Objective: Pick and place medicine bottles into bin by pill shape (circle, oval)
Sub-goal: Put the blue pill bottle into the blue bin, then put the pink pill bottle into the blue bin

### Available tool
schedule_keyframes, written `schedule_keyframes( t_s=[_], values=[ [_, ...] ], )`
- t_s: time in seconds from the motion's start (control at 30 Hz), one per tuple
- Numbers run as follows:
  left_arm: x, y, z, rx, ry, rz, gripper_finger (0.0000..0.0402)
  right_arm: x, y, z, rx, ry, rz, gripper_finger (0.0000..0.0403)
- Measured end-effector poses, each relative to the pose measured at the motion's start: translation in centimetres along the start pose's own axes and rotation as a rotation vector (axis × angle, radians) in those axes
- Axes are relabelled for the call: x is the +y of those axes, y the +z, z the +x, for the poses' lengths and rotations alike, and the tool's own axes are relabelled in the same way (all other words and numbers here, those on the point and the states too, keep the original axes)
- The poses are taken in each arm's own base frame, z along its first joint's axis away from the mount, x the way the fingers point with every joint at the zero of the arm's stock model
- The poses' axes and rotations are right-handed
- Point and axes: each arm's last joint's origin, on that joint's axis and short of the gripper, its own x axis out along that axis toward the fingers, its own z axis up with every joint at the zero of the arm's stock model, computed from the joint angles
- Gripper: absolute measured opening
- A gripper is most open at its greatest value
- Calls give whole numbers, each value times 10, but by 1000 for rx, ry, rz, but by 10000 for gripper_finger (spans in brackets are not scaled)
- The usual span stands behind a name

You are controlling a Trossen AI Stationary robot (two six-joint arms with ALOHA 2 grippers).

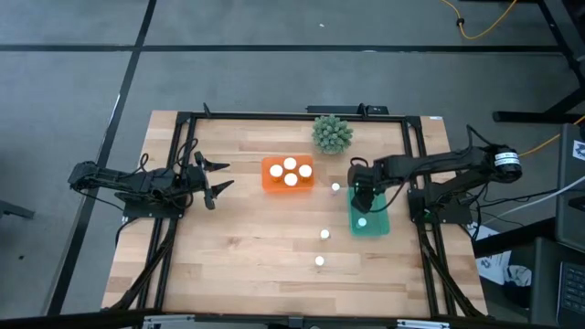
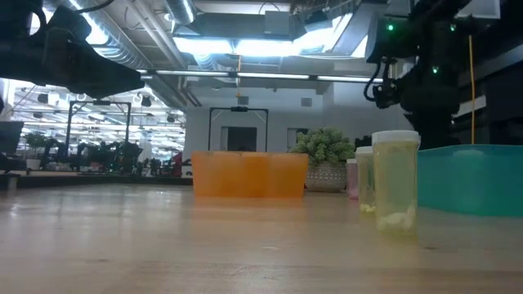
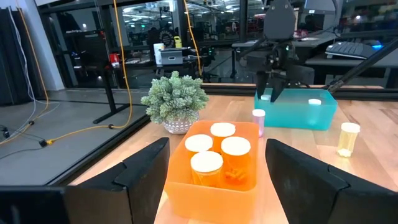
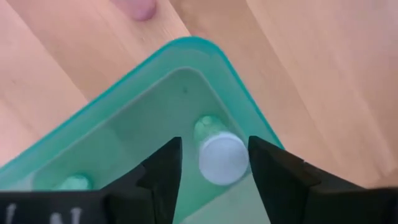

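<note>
Four bottles (image 1: 289,172) in orange bin (image 1: 268,183), two (perhaps) in teal bin (image 1: 377,228)

narrow bottle on tabletop btwn trays (image 1: 334,215), plant (image 1: 332,133) blocking behind orange tray (image 1: 271,181)

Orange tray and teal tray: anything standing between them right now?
Yes. In the high view one narrow bottle stands on bare wood between the orange tray and the teal tray; the left wrist view shows it too.
</note>
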Motion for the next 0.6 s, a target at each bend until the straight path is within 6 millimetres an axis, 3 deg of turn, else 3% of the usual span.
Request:
schedule_keyframes(
  t_s=[0.33, 0.6],
  values=[
    [0, 0, 0, 0, 0, 0, 257, 4, 21, -43, -58, -39, 18, 187],
    [0, 0, 0, 0, 0, 0, 257, 26, 48, -57, -370, 91, -257, 187]
  ],
)
